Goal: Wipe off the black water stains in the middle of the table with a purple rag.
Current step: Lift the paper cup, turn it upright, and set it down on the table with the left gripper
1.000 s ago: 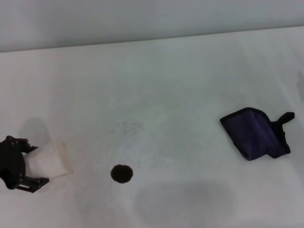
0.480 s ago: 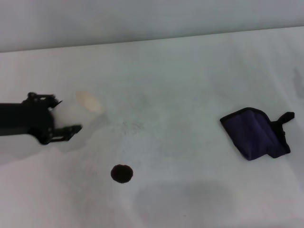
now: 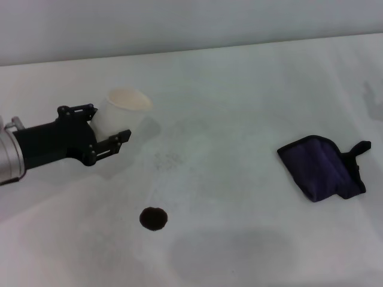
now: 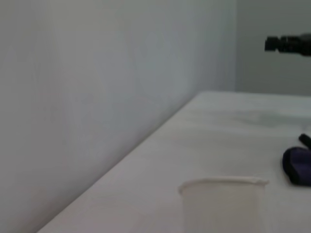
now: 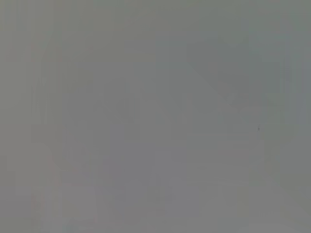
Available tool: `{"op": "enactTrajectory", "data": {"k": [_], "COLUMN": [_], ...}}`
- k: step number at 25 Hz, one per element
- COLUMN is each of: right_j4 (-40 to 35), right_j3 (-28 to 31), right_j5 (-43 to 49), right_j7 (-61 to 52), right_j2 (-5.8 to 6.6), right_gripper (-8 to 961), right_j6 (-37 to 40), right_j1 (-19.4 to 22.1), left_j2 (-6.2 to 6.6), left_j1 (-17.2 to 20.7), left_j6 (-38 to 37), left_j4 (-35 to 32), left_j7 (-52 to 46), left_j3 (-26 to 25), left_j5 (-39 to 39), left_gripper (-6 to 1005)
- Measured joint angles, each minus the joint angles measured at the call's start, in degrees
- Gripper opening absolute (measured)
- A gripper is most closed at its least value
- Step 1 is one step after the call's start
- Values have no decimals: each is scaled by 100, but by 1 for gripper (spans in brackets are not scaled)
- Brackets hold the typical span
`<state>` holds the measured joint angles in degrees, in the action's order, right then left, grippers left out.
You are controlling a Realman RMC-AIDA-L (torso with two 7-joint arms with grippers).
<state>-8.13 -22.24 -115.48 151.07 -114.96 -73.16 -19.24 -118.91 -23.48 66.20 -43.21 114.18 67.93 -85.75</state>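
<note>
The black water stain (image 3: 154, 218), a small round dark blot, lies on the white table (image 3: 239, 119) near the front, left of centre. The purple rag (image 3: 322, 168) lies folded at the right, its black loop tab pointing right; it also shows in the left wrist view as the rag (image 4: 297, 165). My left gripper (image 3: 109, 122) reaches in from the left, behind and left of the stain, shut on a tilted white paper cup (image 3: 122, 111). The cup's rim (image 4: 223, 182) fills the near part of the left wrist view. A dark shape (image 4: 289, 44) far off above the table looks like my right gripper.
A pale wall (image 3: 179, 24) runs along the table's far edge. Faint grey speckles (image 3: 167, 160) mark the tabletop between the cup and the stain. The right wrist view shows only plain grey.
My left gripper has carried the cup from the front left edge up and rightward, turning it from lying on its side to partly upright. The stain and rag have not moved.
</note>
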Motion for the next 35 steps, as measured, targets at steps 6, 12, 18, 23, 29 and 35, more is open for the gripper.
{"op": "enactTrajectory", "data": {"k": [6,12,18,23,29,35], "right_j4": [-12,-14,-14,-3,11,13], "right_j3": [0,-57,-122,-180,-219,-219], "right_j5": [0,-1,-1,-1,-1,-1], "right_j7": [2,2,2,0,-16,-39], "right_j2": [3,11,18,18,18,18], "right_gripper": [436,436,437,437,437,437], "right_j6": [-74,-230,-420,-505,-566,-570], "right_j1": [64,170,299,387,452,469], "left_j2": [-9,-13,-18,-32,-36,-48], "left_j1": [94,248,315,315,395,647], "left_j6": [-17,-21,-21,-55,-59,-4], "left_j4": [1035,1767,2280,2689,2973,2988], "left_j7": [988,1916,2471,3041,3455,3735], "left_j3": [-33,-35,-39,-44,-46,-42], "left_j5": [-950,-1519,-1811,-2004,-2176,-2294], "left_gripper": [557,516,537,555,576,598]}}
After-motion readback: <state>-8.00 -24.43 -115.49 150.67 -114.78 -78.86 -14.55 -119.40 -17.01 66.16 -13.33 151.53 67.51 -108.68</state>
